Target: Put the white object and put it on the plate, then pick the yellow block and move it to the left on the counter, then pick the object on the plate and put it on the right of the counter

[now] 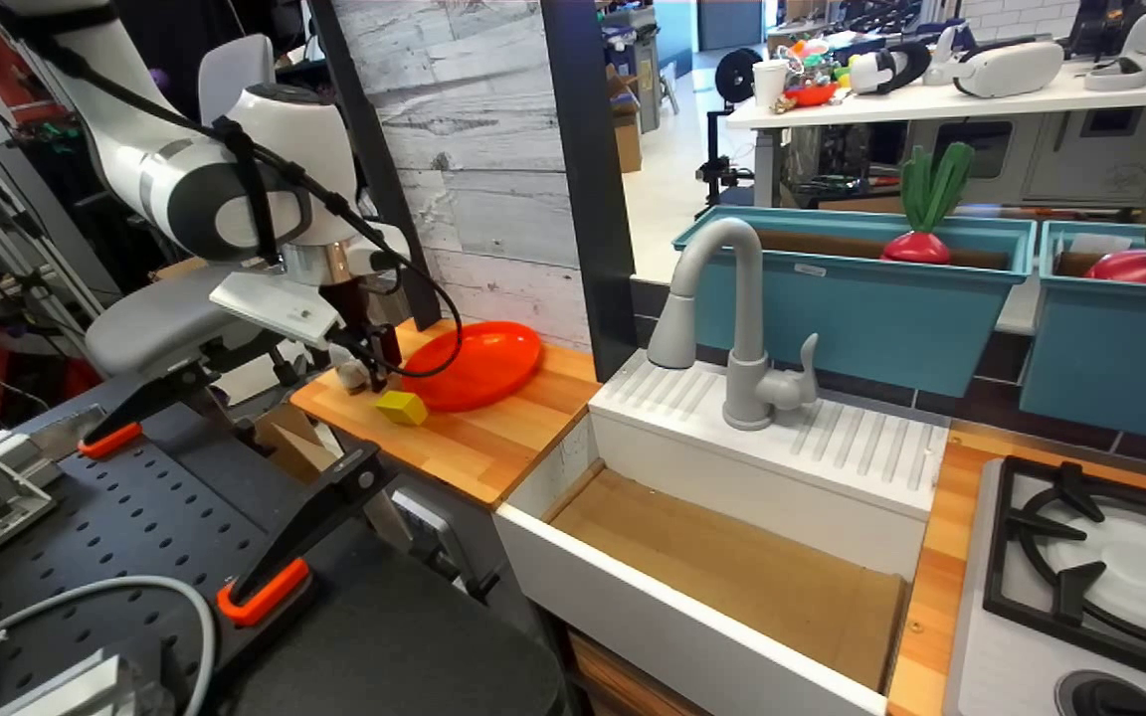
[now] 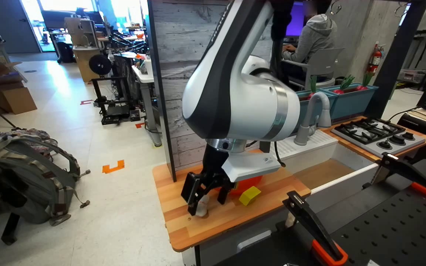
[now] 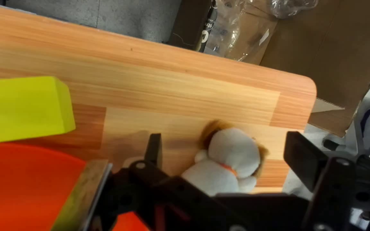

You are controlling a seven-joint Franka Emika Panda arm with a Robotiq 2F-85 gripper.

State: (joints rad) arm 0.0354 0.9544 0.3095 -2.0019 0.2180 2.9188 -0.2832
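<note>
A plush toy (image 3: pixel 233 154), white with brown ears and a strip of orange at the neck, is seen on the wooden counter (image 3: pixel 172 83), off the red plate (image 1: pixel 495 363). In the wrist view its long axis is laid on a slant, from the body at lower left to the head at upper right, so that the head is pointed toward the counter's rounded corner; the lower end of the body is hidden by the gripper (image 3: pixel 224 146), and which way the face is turned cannot be told. The gripper's fingers (image 3: pixel 302 157) are spread wide and the toy is flanked by them, ungripped, with wood seen on both sides of its head. The yellow block (image 3: pixel 19 109) is set on the counter just beside the plate; in the wrist view one end face is turned toward the toy, while the block's far end is cut off at the view's edge. In both exterior views the gripper is held low over the counter.
</note>
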